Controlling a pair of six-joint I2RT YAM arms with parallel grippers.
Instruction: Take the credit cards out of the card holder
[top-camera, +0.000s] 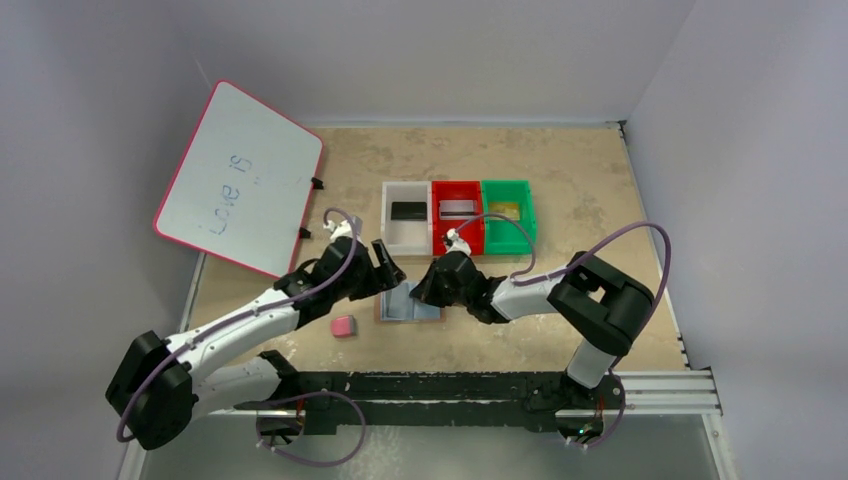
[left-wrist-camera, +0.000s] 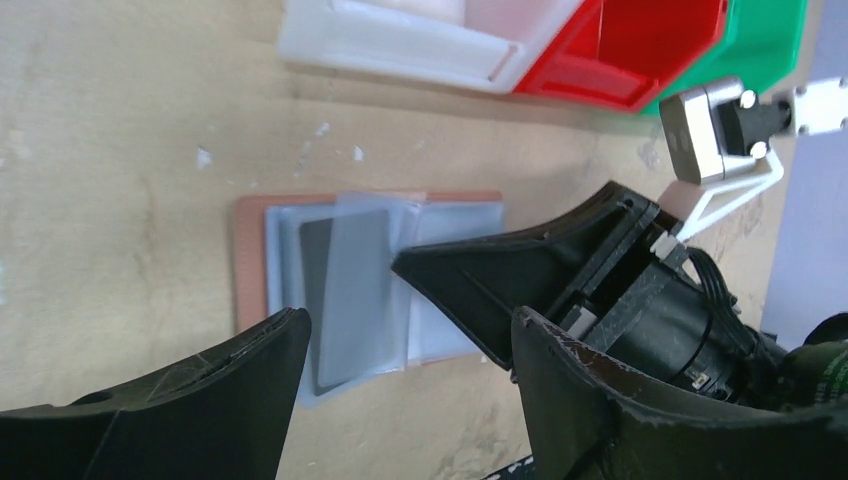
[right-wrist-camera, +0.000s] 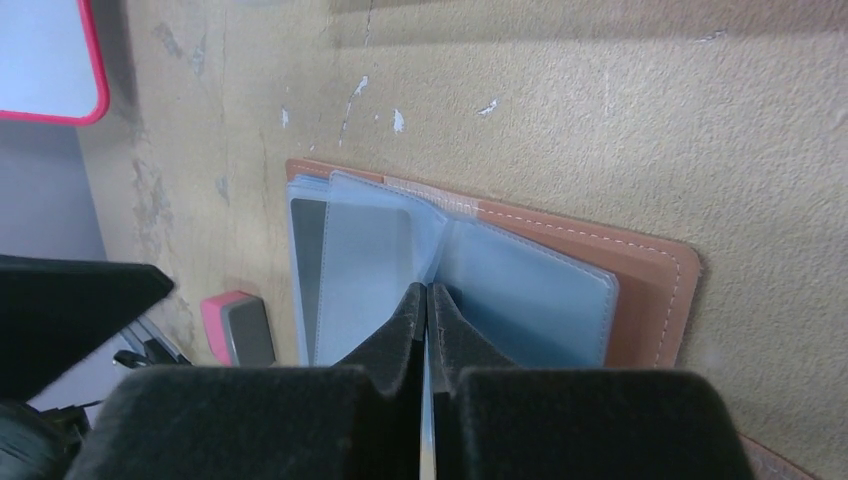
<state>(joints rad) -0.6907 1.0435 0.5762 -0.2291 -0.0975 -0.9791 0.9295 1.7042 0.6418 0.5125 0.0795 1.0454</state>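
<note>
White-and-black jointed arms (top-camera: 235, 325), looping purple cables (top-camera: 632, 229), black end effectors (top-camera: 391, 267)

This looks like a robot lab test cell. Plain pale walls (top-camera: 450, 50) box in a worn tan table (top-camera: 600, 190). Two robot arms (top-camera: 240, 322) are bolted to a metal rail (top-camera: 670, 385) at its near edge, with a leaning whiteboard (top-camera: 240, 175) and coloured sorting bins (top-camera: 506, 186).

We see a tan, mottled table (top-camera: 580, 170) with pale scuffs. Just off its centre toward one o'clock, a white bin (top-camera: 407, 186), a red bin (top-camera: 457, 186) and a green bin (top-camera: 508, 186) stand touching in a row. At six o'clock from the white bin the card holder (top-camera: 408, 306) lies open, sleeves up. A pink eraser (top-camera: 343, 326) sits near it at eight o'clock. At ten o'clock a red-framed whiteboard (top-camera: 240, 180) overhangs the table's edge
</note>
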